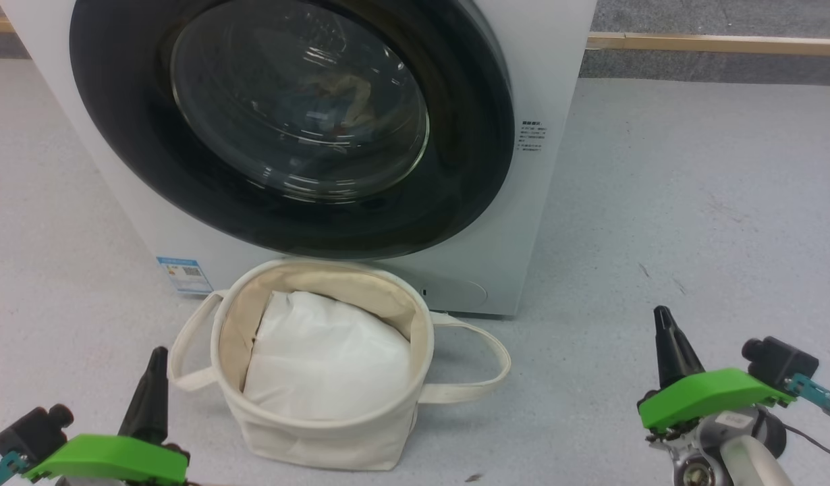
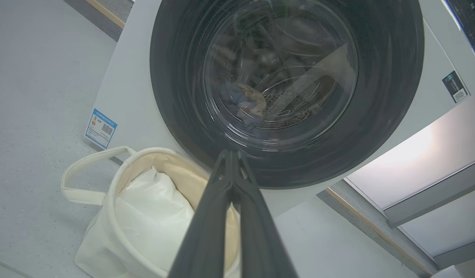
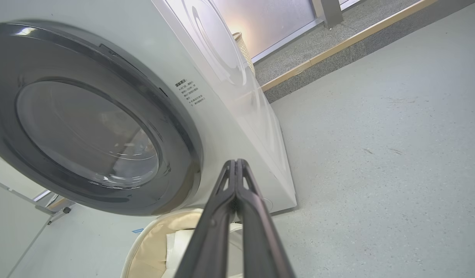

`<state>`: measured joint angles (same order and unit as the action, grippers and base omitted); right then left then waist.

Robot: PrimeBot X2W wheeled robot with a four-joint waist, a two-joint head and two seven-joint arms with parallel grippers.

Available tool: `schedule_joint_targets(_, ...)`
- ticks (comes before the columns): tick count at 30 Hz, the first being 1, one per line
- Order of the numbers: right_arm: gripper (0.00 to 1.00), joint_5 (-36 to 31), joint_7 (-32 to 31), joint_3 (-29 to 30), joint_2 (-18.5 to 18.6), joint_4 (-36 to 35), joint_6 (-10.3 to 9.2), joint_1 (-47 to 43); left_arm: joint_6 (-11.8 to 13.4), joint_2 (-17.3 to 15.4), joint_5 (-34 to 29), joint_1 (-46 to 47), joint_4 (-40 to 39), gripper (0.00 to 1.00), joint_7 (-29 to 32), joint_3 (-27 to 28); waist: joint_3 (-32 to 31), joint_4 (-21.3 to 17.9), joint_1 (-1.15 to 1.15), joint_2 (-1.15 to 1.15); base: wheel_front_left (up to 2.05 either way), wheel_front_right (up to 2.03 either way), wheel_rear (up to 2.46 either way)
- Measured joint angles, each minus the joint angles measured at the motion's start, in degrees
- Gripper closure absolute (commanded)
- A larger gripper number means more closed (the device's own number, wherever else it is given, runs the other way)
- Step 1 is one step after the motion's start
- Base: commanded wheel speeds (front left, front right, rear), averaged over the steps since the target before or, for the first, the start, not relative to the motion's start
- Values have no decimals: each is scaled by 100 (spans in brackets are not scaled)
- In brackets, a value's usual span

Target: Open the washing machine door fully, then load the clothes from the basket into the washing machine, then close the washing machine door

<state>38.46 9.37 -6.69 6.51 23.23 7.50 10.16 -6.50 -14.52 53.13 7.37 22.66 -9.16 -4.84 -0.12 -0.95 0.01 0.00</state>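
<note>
The white washing machine [image 1: 543, 81] stands ahead with its black-rimmed washing machine door [image 1: 469, 155] shut against the front. Through the glass I see clothes [image 2: 241, 102] in blue and cream lying in the drum. In front of the machine sits the cream basket [image 1: 320, 439], holding a plain white pillow-like bundle [image 1: 327, 358]. My left gripper [image 1: 158, 354] rests shut at the lower left, beside the basket. Over at the lower right my right gripper [image 1: 660, 314] is also shut, well clear of the basket. Both pairs of fingers press together in the wrist views, left [image 2: 230, 154] and right [image 3: 236, 162].
Grey speckled floor [image 1: 692, 223] spreads to the right of the machine. A wooden strip [image 1: 718, 44] runs along the far edge. A blue label [image 1: 183, 273] marks the machine's lower left corner. Pale panels [image 2: 423, 166] rise beside the machine in the left wrist view.
</note>
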Motion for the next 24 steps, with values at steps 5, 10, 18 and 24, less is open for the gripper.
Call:
schedule_joint_targets(5,100,277,-108,70,-29,-32,0,-2,2,53,201,-3,-34,100,59,42,0,5,0,0,0,0,0)
schedule_joint_targets(10,100,554,-175,153,-40,-56,0,-5,3,116,409,-9,-98,100,157,92,0,10,0,0,0,0,0)
schedule_joint_targets(18,100,1067,-333,281,-60,-114,0,-17,51,226,765,-28,-189,100,303,196,0,19,0,0,0,0,0)
schedule_joint_targets(24,100,1402,-419,376,-79,-166,0,-75,67,307,1021,-33,-238,100,404,234,0,25,0,0,0,0,0)
